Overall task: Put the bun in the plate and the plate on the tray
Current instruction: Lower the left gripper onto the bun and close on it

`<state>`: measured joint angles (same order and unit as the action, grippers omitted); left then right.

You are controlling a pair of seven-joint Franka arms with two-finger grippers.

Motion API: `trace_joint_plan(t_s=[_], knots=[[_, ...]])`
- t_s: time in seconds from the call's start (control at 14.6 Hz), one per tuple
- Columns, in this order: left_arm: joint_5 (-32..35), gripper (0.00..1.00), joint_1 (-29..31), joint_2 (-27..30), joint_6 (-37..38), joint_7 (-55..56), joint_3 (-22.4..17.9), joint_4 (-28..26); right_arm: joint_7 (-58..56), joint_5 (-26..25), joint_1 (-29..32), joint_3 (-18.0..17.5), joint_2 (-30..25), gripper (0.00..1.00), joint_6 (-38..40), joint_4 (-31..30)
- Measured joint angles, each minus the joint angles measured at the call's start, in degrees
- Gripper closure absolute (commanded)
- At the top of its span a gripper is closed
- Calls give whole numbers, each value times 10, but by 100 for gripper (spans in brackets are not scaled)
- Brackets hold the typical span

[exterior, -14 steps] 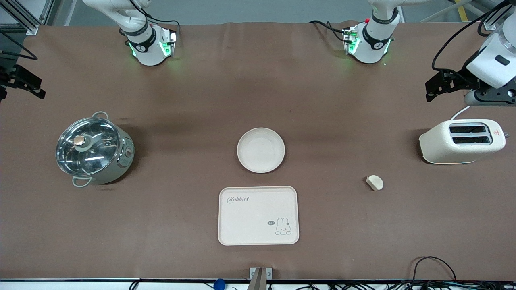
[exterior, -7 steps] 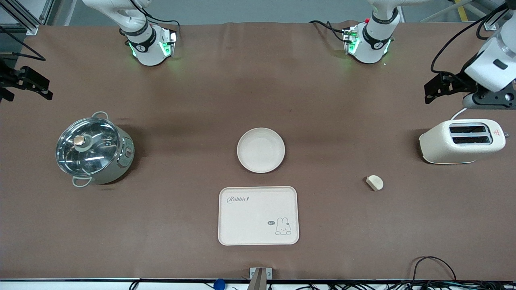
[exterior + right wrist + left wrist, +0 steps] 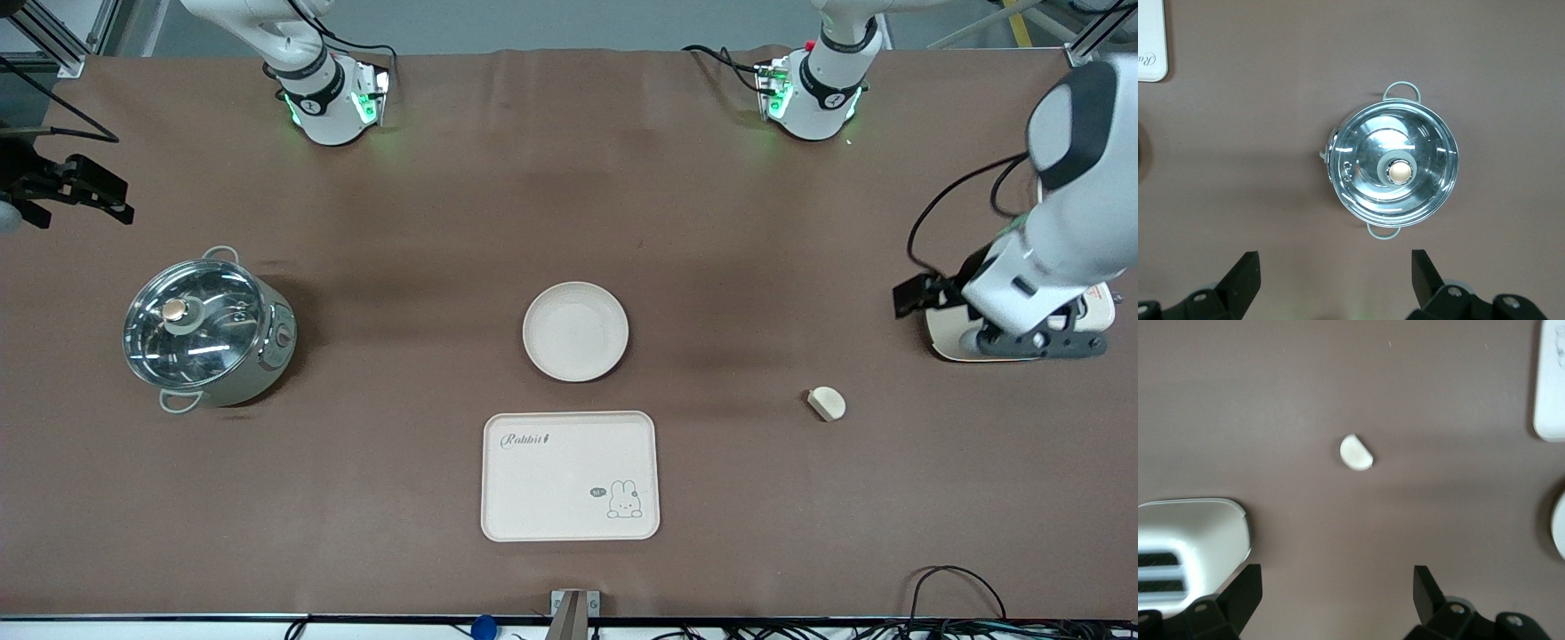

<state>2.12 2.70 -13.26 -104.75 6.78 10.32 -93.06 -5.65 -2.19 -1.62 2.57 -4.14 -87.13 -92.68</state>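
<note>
While nothing on the worktop (image 3: 444, 222) is yet held, the holdings stand as follows.

Item 1, bun (image 3: 827, 403): small cream-white lump, one flat cut side, lying bare on the worktop toward the left arm's end, nearer the front camera than the toaster (image 3: 947, 331) and well apart from the plate. Judged light and soft, likely to dent under a hard squeeze; best taken gently across its rounded flanks, low on the body, with the cut face left free.

Item 2, plate (image 3: 575, 331): round, shallow, raised rim, unoccupied, mid-worktop. Judged stiff and smooth, so probably slippery; the rim is the only practical hold.

Item 3, tray (image 3: 570, 475): rounded rectangle with "Rabbit" script and bunny drawing, just nearer the front camera than the plate, not touching it.

Item 4, left gripper (image 3: 1338, 593): over the toaster's edge, jaws spread wide and holding nothing. In the left wrist view the bun sits ahead of the jaws, roughly centred between them but well apart, so a further advance and descent appear needed.

Item 5, right gripper (image 3: 1335, 273): waiting near the lidded steel pot (image 3: 206, 331) at the right arm's end, jaws released, nothing held.
</note>
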Motion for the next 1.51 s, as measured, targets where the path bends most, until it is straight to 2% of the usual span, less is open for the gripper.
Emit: trace_joint_plan(t_s=[0.21, 0.48, 0.75, 0.96, 1.1, 1.37, 1.51], knots=[[0, 0, 1, -49, -105, 52, 0, -43, 1, 0, -25, -1, -3, 0, 7, 2], [0, 0, 1, -124, -198, 131, 0, -54, 3, 0, -37, -2, -15, 0, 12, 3], [0, 0, 2, -198, -270, 150, -5, -54, 25, 0, -39, -1, -15, 0, -7, 2], [0, 1, 4, -236, -295, 150, -11, -54, 33, 0, -23, 4, -7, 0, -21, 1], [0, 10, 4, -250, -296, 150, -11, -53, 37, 4, 9, 6, -1, 0, -33, -5], [0, 48, 3, -266, -297, 150, -11, -53, 38, 12, 48, 9, 4, 0, -45, -28], [0, 62, 1, -271, -299, 150, -10, -52, 39, 12, 48, 7, 3, 0, -38, -29]])
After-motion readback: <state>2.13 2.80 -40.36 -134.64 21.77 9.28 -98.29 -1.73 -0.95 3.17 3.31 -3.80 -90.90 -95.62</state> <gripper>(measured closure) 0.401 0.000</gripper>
